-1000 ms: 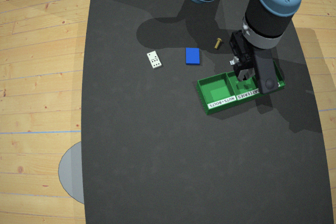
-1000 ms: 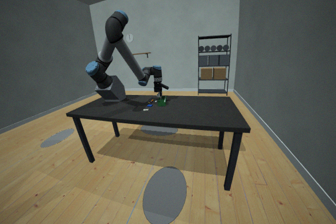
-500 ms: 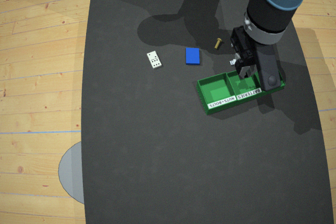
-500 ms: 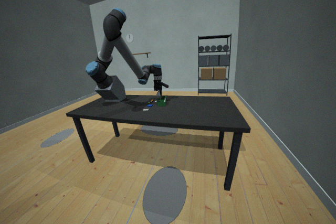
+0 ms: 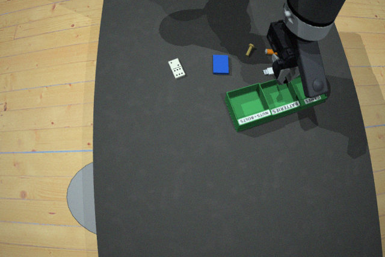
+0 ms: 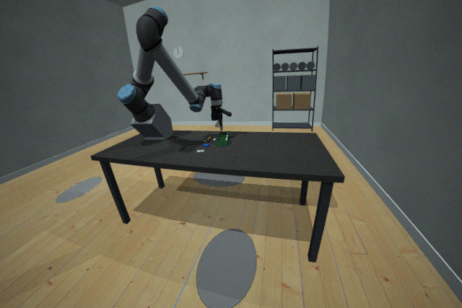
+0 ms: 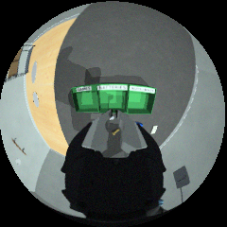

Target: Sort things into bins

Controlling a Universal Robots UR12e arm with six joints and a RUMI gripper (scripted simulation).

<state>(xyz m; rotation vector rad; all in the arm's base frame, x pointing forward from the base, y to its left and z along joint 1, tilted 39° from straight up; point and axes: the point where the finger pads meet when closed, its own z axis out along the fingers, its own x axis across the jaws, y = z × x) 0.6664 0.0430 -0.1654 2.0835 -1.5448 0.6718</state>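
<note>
The hand (image 5: pixel 284 77) (image 6: pixel 221 128) (image 7: pixel 113 110) is closed, with nothing gripped between its 2 fingers, and is held above the rear edge of the green 3-compartment bin (image 5: pixel 240 126) (image 6: pixel 222 143) (image 7: pixel 98 101), near the BATTERIES section. The bin is set upright on the dark bench (image 5: pixel 186 170) (image 6: pixel 260 155) (image 7: pixel 128 47). Its 3 sections are labelled NUTS+BOLTS, BATTERIES and GAMES, and no object can be seen in the first 2; in the top view, part of the GAMES section is covered by the arm's dark attachment (image 5: pixel 312 67) (image 6: pixel 225 112). Just beside the bin, a white USB stick (image 5: pixel 267 71) (image 6: pixel 214 139) is left partly hidden by the hand in the top view. Beyond it, an orange battery (image 5: pixel 269 51) (image 6: pixel 208 138) is also partly covered there, and a brass-coloured bolt (image 5: pixel 249 50) (image 6: pixel 204 141) (image 7: pixel 115 131) is seen lying near it. Farther out, a blue box (image 5: pixel 221 64) (image 6: pixel 206 145) (image 7: pixel 141 124) is laid flat, and well apart from the bin a white domino (image 5: pixel 176 68) (image 6: pixel 201 151) (image 7: pixel 154 129) is placed with its dots up. All 5 loose things are found on the bench. Against the back wall, a shelf rack (image 6: pixel 272 91) is stocked with 2 brown boxes (image 6: pixel 292 100) below grey ones.
</note>
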